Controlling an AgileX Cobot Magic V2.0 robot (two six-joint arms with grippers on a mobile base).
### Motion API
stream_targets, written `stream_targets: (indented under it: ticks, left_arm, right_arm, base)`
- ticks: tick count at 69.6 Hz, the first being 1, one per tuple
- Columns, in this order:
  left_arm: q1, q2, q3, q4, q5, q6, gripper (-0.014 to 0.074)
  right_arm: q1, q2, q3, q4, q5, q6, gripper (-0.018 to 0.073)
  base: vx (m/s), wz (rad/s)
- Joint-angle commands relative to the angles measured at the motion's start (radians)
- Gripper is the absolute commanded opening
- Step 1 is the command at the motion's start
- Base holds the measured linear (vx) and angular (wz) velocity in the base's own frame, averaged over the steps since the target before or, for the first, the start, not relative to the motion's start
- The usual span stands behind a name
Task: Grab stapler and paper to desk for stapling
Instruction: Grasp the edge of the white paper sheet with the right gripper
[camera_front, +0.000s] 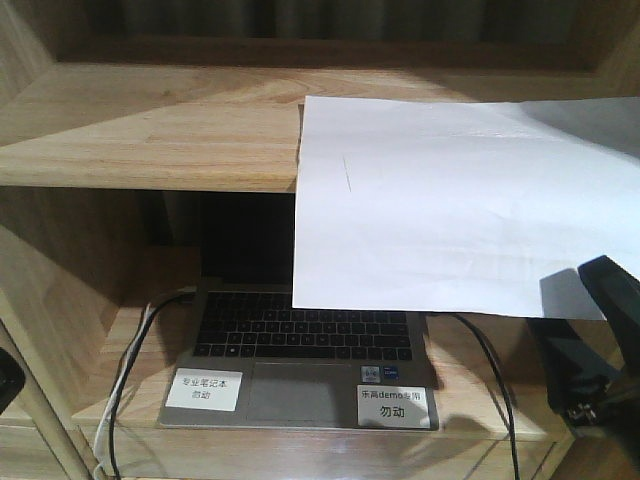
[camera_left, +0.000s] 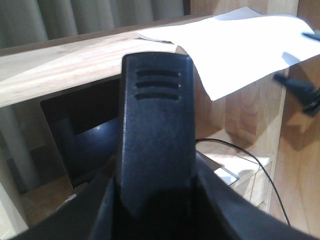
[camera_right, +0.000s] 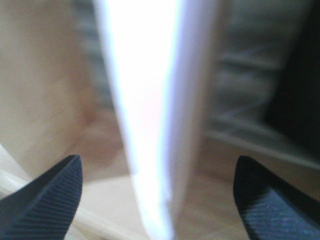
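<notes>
The paper hides most of the laptop screen, blurs up close in my right wrist view, and a black shape blocks my left one.

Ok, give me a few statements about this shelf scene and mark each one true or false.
1. The paper overhangs the front edge of the shelf. True.
2. The laptop is shut. False: it is open, with its keyboard showing.
3. The right fingers are spread, with the paper's edge between them. True.
4. The laptop's palm rest is bare. False: two white labels sit on it, one at each front corner.
</notes>
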Motion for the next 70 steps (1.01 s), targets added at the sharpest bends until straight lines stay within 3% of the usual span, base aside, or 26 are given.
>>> stream_targets:
  ticks: [1, 32, 49, 60, 70]
  left_arm:
    - [-0.004, 0.010, -0.028, -0.028, -0.110, -0.002, -0.0006]
    - [-0.003, 0.010, -0.028, -0.028, -0.110, -0.002, -0.0006]
    - [-0.003, 0.010, -0.028, -0.028, -0.110, -0.002, -0.0006]
    - [-0.003, 0.010, -0.028, -0.028, -0.110, -0.002, -0.0006]
    - [-0.003, 0.010, -0.028, -0.028, -0.110, -0.002, -0.0006]
  right_arm:
    - [0.000, 0.004, -0.043, 0.006, -0.205, -0.022, 0.0559]
    - [0.000, 0.004, -0.162, 0.014, -0.204, -0.145, 0.0538]
    - [0.000, 0.007, -0.179, 0.021, -0.204, -0.163, 0.0522]
    - [0.000, 0.007, -0.179, 0.021, -0.204, -0.164, 0.0424]
    - [0.000, 0.007, -0.179, 0.021, -0.204, -0.164, 0.0244]
  base:
    - [0.00, 0.00]
    - [0.00, 0.00]
    - [0.00, 0.00]
    - [0.00, 0.00]
    - [0.00, 0.00]
